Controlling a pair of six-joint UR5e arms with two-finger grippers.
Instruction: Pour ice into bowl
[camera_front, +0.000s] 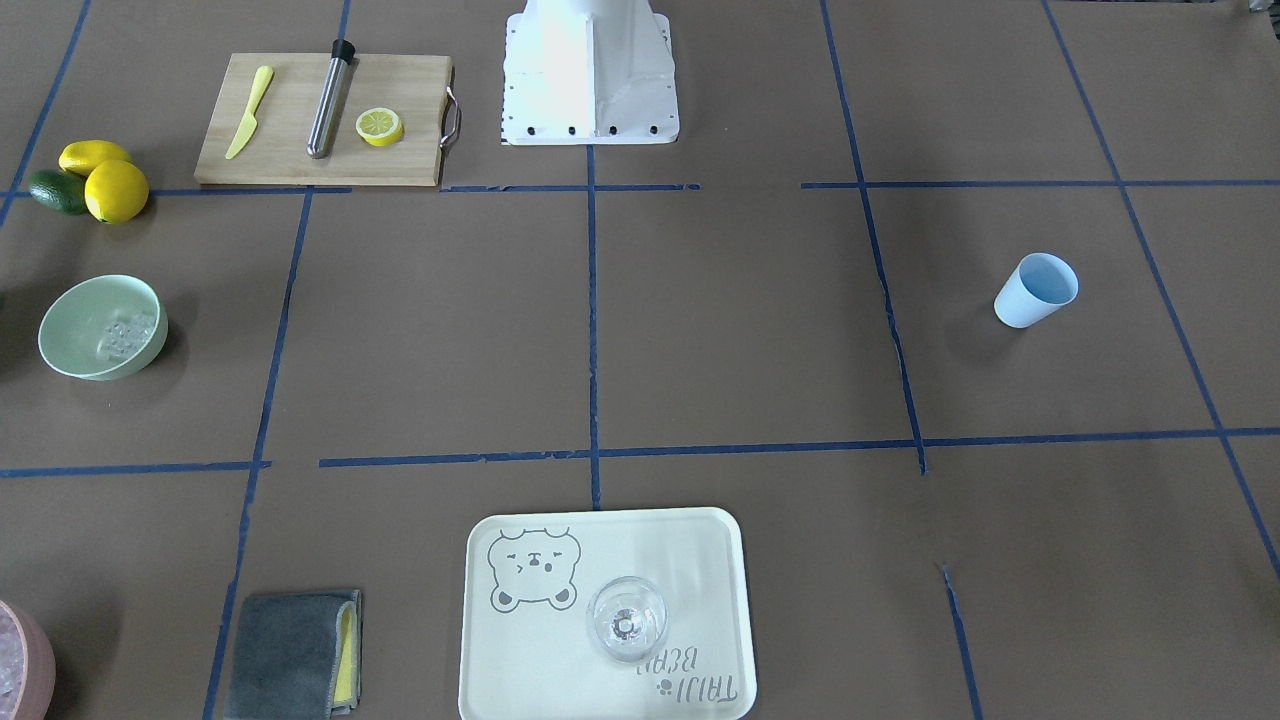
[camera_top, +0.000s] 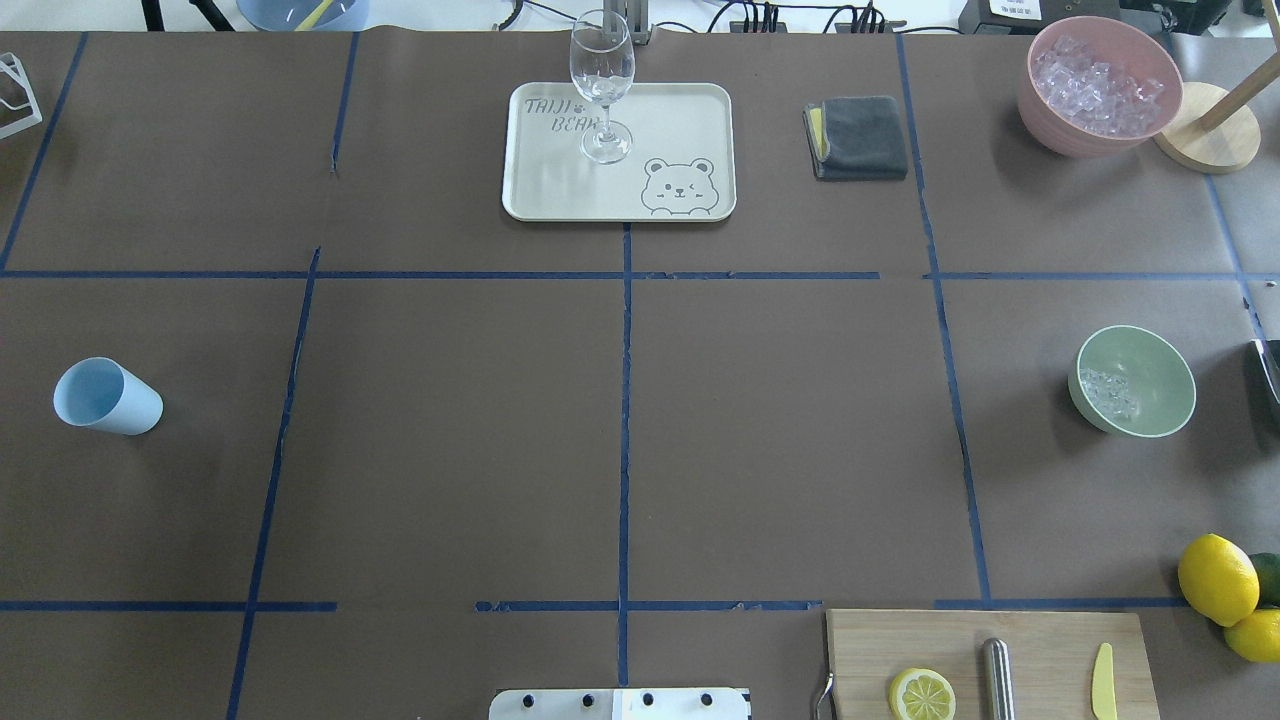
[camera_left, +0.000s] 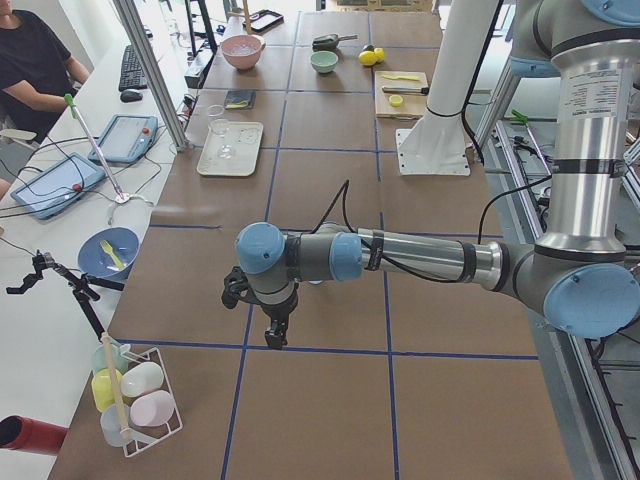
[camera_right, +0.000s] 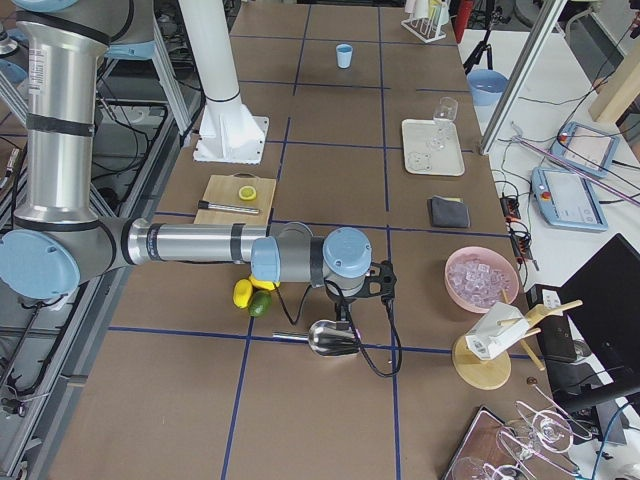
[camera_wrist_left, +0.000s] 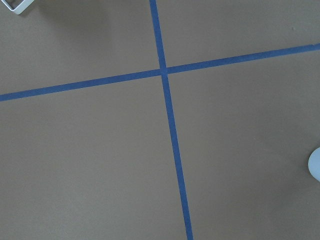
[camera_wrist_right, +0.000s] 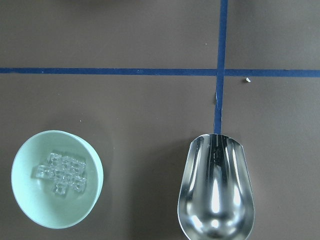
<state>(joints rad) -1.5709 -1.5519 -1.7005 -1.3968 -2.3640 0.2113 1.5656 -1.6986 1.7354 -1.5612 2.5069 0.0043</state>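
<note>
The pale mint-green bowl (camera_top: 1150, 400) stands at the table's right side and holds a small heap of clear ice cubes (camera_top: 1110, 392). The right wrist view shows the bowl (camera_wrist_right: 30, 210) and the ice (camera_wrist_right: 60, 174) at lower left. The light blue cup (camera_top: 105, 397) stands upright and empty at the far left. My left gripper (camera_left: 274, 338) hangs over bare table near the cup's side; it is open. My right gripper (camera_right: 345, 312) hangs above a metal scoop near the bowl; I cannot tell its state. Neither shows in the overhead, front or wrist views.
A metal scoop (camera_wrist_right: 215, 195) lies beside the bowl. A pink container of ice (camera_top: 1100, 85) stands at the far right, next to a grey cloth (camera_top: 860, 137). A wine glass (camera_top: 603, 85) stands on a cream tray (camera_top: 560, 190). A cutting board (camera_top: 1040, 640) and lemons (camera_top: 1217, 578) are at near right.
</note>
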